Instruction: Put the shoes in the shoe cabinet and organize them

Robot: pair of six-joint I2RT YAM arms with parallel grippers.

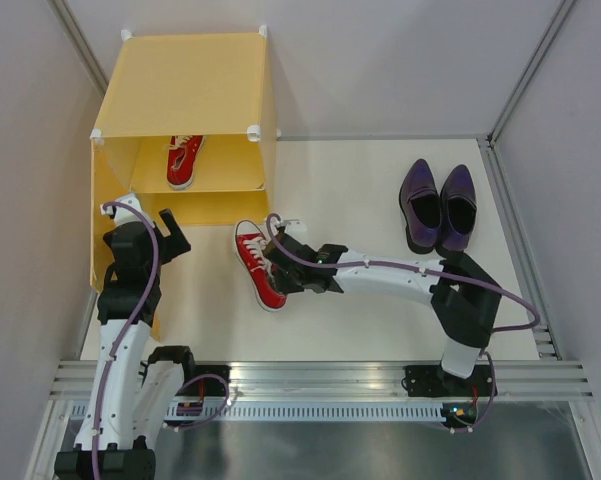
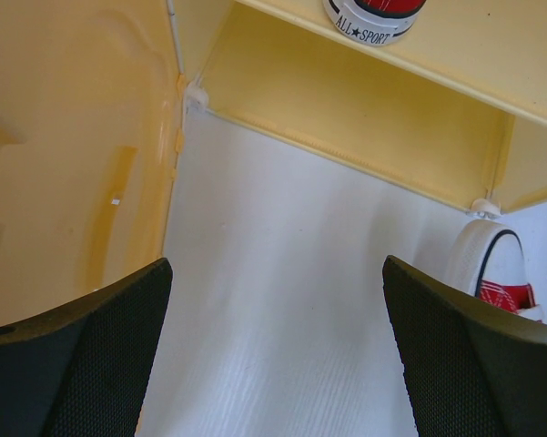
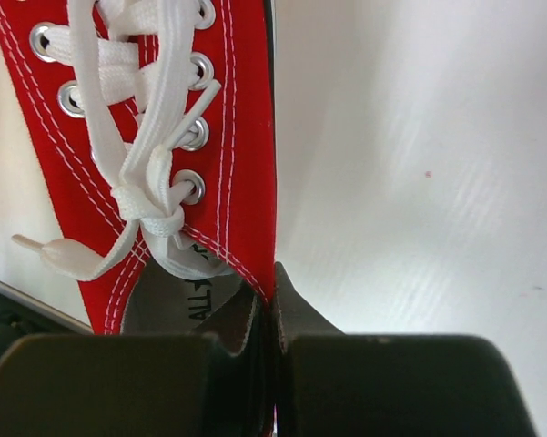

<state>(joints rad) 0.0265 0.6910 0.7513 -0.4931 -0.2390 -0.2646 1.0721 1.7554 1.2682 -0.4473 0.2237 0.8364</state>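
Note:
The yellow-orange shoe cabinet (image 1: 185, 85) stands at the back left with its door (image 1: 105, 225) swung open to the left. One red sneaker (image 1: 183, 160) lies on its inner shelf; its heel shows in the left wrist view (image 2: 375, 18). My right gripper (image 1: 278, 268) is shut on the side wall of the second red sneaker (image 1: 258, 264) in front of the cabinet; the right wrist view shows that wall (image 3: 246, 182) pinched between the jaws. My left gripper (image 1: 170, 228) is open and empty by the door. The purple slip-ons (image 1: 438, 205) sit together at the back right.
Grey walls close in the table on the left, back and right. A metal rail (image 1: 310, 378) runs along the near edge by the arm bases. The second sneaker's white toe cap (image 2: 487, 259) shows at the right of the left wrist view.

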